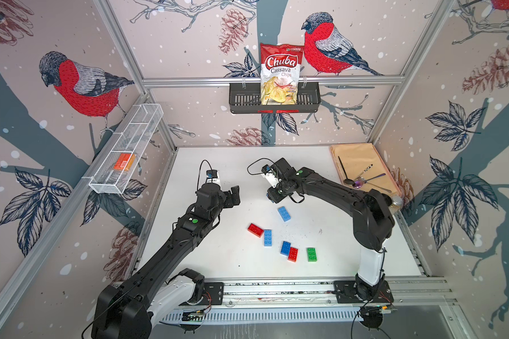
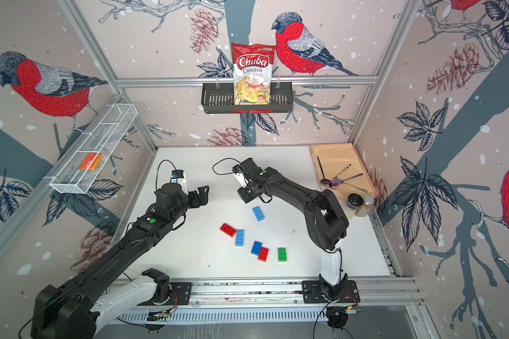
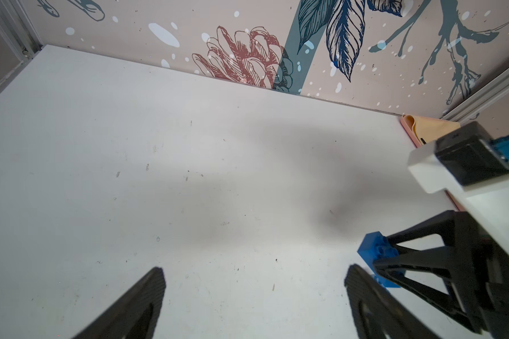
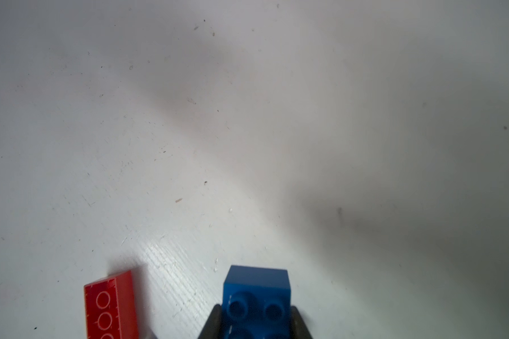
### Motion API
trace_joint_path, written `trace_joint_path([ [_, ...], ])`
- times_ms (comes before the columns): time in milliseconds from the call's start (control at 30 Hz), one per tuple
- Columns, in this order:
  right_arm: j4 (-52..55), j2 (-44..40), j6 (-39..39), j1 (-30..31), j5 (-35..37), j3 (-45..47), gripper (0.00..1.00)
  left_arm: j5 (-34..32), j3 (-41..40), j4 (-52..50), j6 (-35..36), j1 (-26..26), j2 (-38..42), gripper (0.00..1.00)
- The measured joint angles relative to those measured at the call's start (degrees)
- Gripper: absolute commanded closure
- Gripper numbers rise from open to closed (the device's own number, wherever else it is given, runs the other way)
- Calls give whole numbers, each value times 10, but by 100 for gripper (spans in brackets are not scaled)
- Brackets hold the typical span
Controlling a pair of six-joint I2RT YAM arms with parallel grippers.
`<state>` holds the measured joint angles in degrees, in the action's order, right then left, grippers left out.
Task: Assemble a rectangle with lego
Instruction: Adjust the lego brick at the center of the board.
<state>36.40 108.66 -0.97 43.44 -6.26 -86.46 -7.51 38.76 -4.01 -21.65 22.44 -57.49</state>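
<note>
Between the fingers [image 4: 213, 323] of the right gripper [image 4: 256, 308]: dark blue brick [image 4: 256, 278], clamped on two opposite sides, studded face visible in the right wrist view. Closed on that brick alone; lifted clear of the desk [image 1: 235, 158]. Nearest the right gripper, toward the front rail [image 1: 276, 289]: light blue brick [image 1: 284, 213], lying flat, apart from all others. Farther from the right gripper, same direction: red brick [image 1: 255, 229] touching second light blue brick [image 1: 267, 237] at one corner. Farther still: second dark blue brick [image 1: 285, 248] and second red brick [image 1: 292, 254] lying side by side, long sides touching; green brick [image 1: 311, 254] just beside the second red brick, not touching. All six on the desk, studs up except the first red brick, which lies studs down. Opposite the right gripper, well apart from it: left gripper [image 3: 254, 268], fingers [image 3: 141, 302] spread wide over bare desk, well apart from every loose brick.
</note>
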Motion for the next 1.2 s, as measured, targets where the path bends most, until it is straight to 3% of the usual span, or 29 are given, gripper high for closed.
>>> trace_joint_path([
  [233, 52, -73, -80, -18, -19, 101, 86, 4, 0, 3, -4, 4, -5, 5],
  [467, 47, -75, -126, -14, -59, 149, 86, 4, 0, 3, -4, 14, -7, 4],
  [800, 29, -41, -142, -12, -55, 149, 87, 4, 0, 3, -4, 17, -4, 5],
  [1200, 27, -43, -139, -11, 19, 130, 89, 2, 0, 3, -4, 17, -2, 5],
])
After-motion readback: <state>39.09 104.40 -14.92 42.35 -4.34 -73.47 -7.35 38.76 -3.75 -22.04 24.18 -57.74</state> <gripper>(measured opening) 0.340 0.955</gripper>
